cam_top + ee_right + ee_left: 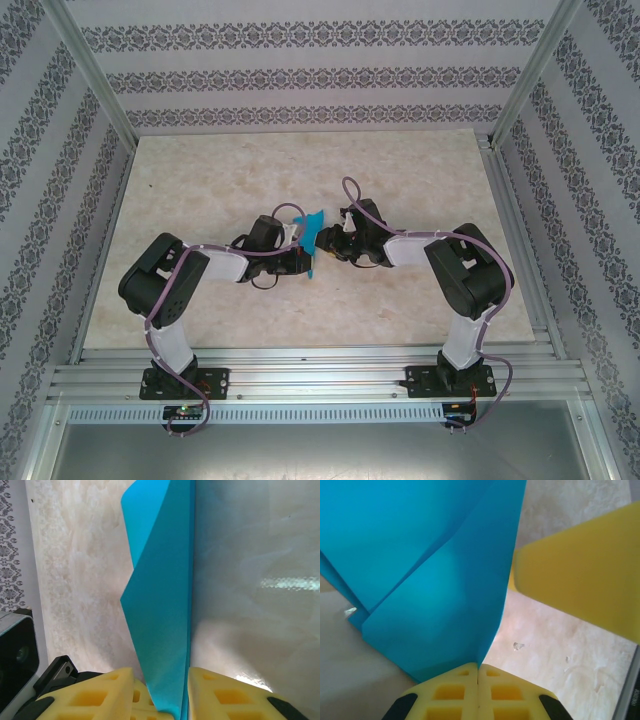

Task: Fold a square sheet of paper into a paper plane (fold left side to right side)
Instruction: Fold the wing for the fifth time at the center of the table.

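Paper [311, 238] is standing mid-fold, left gripper [478, 667] pinching it, right gripper [161, 680] straddling it with jaws apart, probably needing a crease pressed next.

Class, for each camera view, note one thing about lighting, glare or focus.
Top external: even light, only faint shadows on the table. Left wrist: blue paper sits very close, its creases soft. Right wrist: white glare streak on the table at right.

No text, label, brand, number or sign is legible on anything pictured.
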Robot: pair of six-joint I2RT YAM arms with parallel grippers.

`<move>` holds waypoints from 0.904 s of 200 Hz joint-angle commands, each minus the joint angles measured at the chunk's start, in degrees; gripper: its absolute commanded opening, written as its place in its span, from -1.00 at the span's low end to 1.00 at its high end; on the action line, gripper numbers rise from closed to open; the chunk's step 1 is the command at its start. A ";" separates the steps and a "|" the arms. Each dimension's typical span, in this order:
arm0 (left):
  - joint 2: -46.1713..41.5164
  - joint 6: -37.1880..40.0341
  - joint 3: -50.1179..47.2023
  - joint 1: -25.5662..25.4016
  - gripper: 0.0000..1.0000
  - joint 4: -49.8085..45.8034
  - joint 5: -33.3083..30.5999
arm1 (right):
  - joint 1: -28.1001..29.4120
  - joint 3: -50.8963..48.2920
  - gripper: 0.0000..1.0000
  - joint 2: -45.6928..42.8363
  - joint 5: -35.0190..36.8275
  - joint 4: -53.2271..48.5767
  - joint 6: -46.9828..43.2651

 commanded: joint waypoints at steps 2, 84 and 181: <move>0.48 -2.29 -1.89 1.68 -1.00 5.61 2.65 | 0.74 0.43 -0.32 -0.67 0.15 0.59 -0.93; 1.76 -4.10 -4.18 3.50 -1.00 9.46 4.25 | 2.01 2.12 -0.51 -0.14 -0.97 1.18 -1.19; 2.81 -6.06 -5.54 4.46 -1.00 12.86 5.59 | 3.61 6.44 -0.57 3.27 -0.91 0.40 -1.10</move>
